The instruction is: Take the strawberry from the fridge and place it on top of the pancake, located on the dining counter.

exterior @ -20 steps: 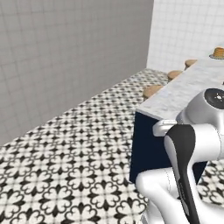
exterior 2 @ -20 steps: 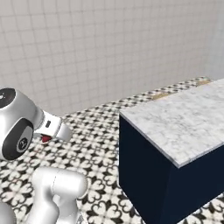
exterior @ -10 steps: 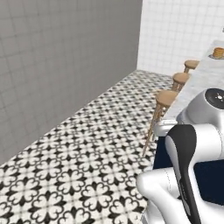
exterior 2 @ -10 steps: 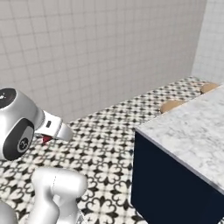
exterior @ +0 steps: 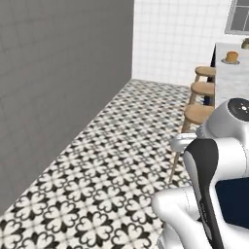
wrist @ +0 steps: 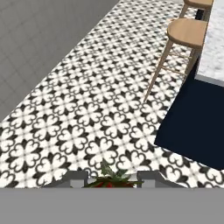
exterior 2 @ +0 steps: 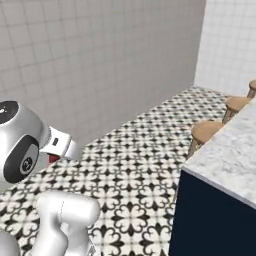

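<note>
The long marble surface [exterior 2: 231, 159] has round wooden stools [wrist: 189, 31] beside it, and the pancake [exterior: 232, 56] sits far off on top. The tool [wrist: 113, 180] is clamped on the strawberry [wrist: 110, 183], holding it between its tips above the patterned floor.

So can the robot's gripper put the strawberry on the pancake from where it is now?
Probably not yet. The gripper holds the strawberry low over the patterned floor, and the pancake sits far down the dining counter, past the wooden stools. The base likely has to drive closer first.

No readable text, label, brand, number or sign on anything.
</note>
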